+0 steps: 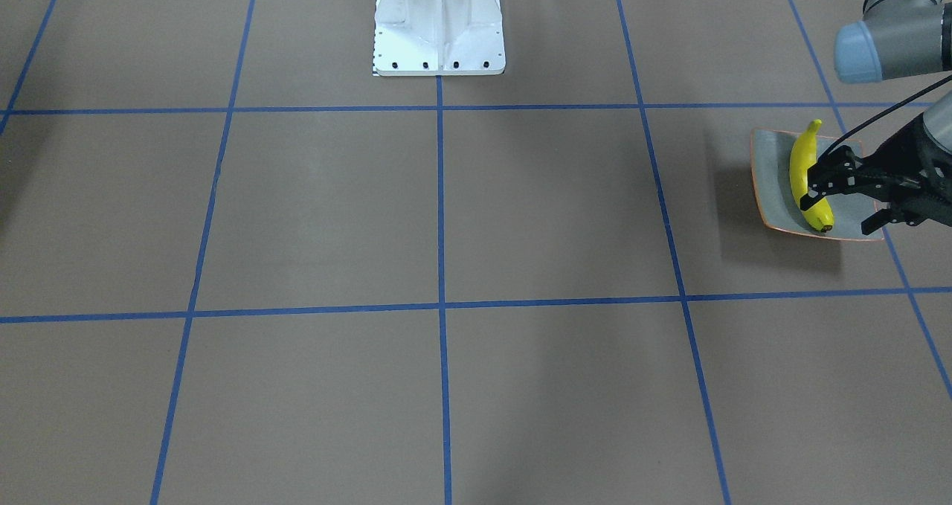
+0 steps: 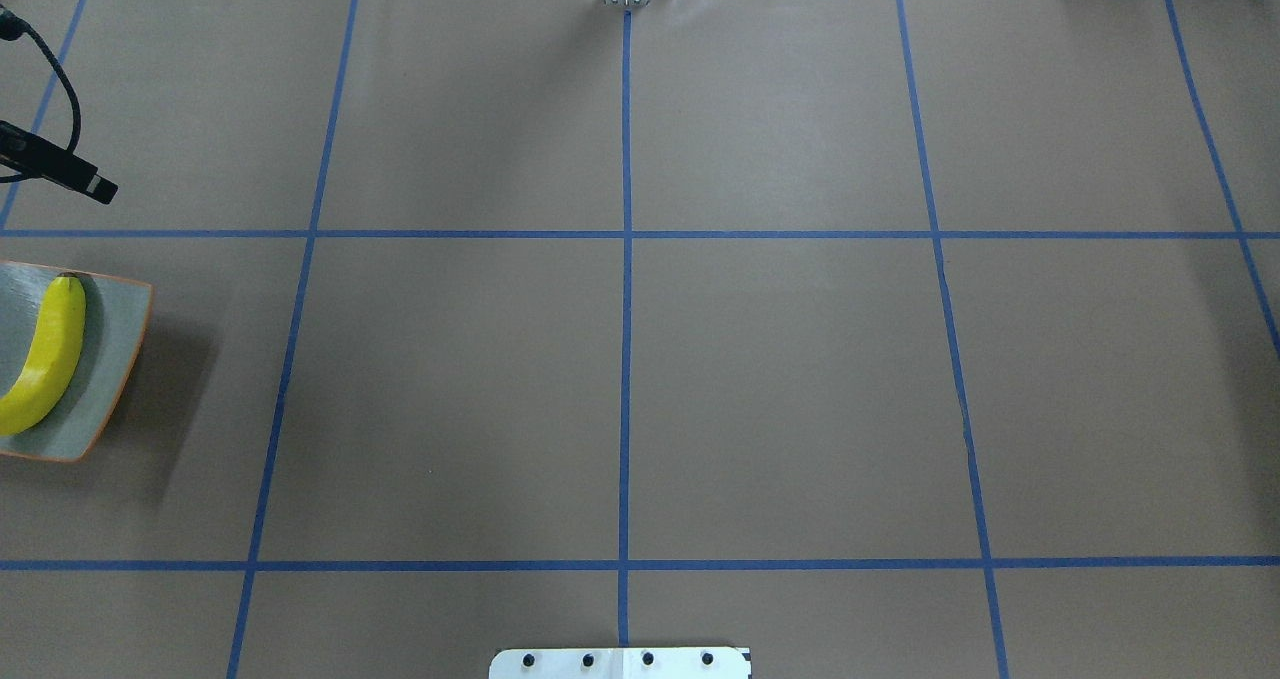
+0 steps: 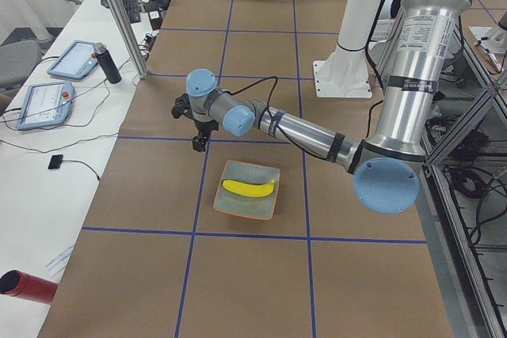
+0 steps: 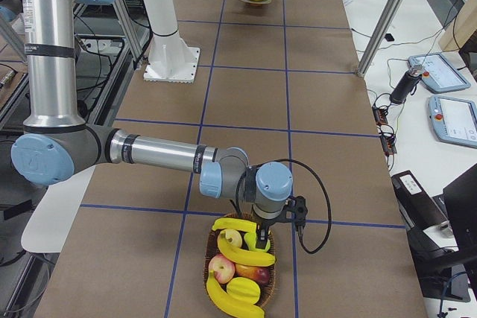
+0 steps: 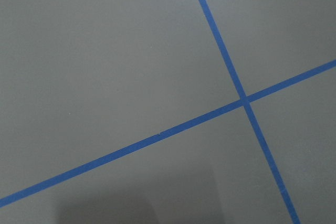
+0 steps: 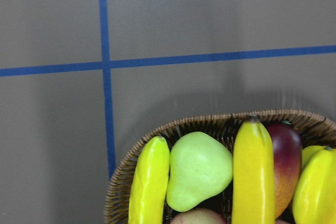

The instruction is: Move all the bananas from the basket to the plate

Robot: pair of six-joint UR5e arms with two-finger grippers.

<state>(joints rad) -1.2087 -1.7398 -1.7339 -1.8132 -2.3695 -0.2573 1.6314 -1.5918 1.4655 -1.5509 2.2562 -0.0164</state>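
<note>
1 banana (image 2: 45, 359) lies on the plate (image 2: 112, 359), and its long side runs along the plate. The plate sits on the brown table (image 1: 520, 207), far over on the robot's left side. The left gripper (image 1: 837, 210) is up in the air over the table, just beside the plate on the side away from the robot. Its 2 fingers are spread apart and there is nothing between them. It does not touch the banana or the plate. At the other end of the table sits the basket (image 4: 273, 277). 3 bananas (image 6: 253, 171) are in the basket, lying with a green pear (image 6: 199, 174), a red and yellow fruit (image 6: 285, 166) and some other fruit. The right gripper (image 4: 261, 236) hangs low over the basket, right above the fruit. Its fingers are apart, and it does not touch a banana. Blue tape lines (image 1: 440, 193) cross the table and make big squares.
</note>
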